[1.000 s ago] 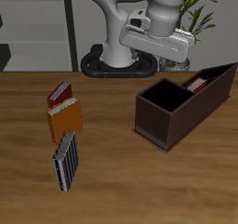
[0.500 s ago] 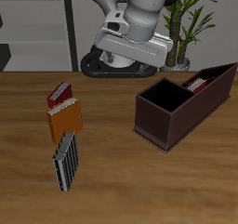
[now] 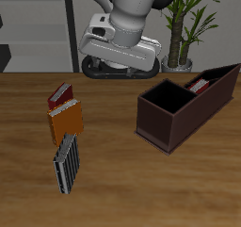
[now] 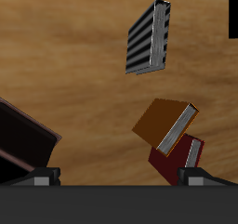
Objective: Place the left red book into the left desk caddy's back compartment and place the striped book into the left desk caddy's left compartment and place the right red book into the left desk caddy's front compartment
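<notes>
The arm's white body hangs high over the back of the wooden worktop point(image 3: 113, 188), and the hand itself can be picked out in the exterior view. In the wrist view only the two fingertips point(image 4: 37, 176) show, set far apart with nothing between them, so the hand point(image 4: 119, 177) is spread and holds nothing.

The left desk caddy point(image 3: 175, 125), a long dark maroon-brown box, lies at an angle towards the worktop's back edge, with its large square compartment at the end nearer the front edge. A small dark-red book, the left red book point(image 3: 199, 84), shows inside the caddy at its far, narrower end; which slot it sits in cannot be made out. In the wrist view only a dark corner of the caddy point(image 4: 23, 139) is seen.

Three books lie well apart from the caddy, in a loose row running from back to front. Farthest back is the right red book point(image 3: 60, 95), crimson with pale page edges. An orange book point(image 3: 66, 123) lies just in front of it, touching or overlapping it; in the wrist view the orange book point(image 4: 156, 122) covers part of the crimson one point(image 4: 182, 159). Nearest the front edge is the striped book point(image 3: 66, 164), grey and dark, standing upright just clear of the orange book; it also shows in the wrist view point(image 4: 149, 37).

A potted plant point(image 3: 181, 24) stands behind the worktop.
</notes>
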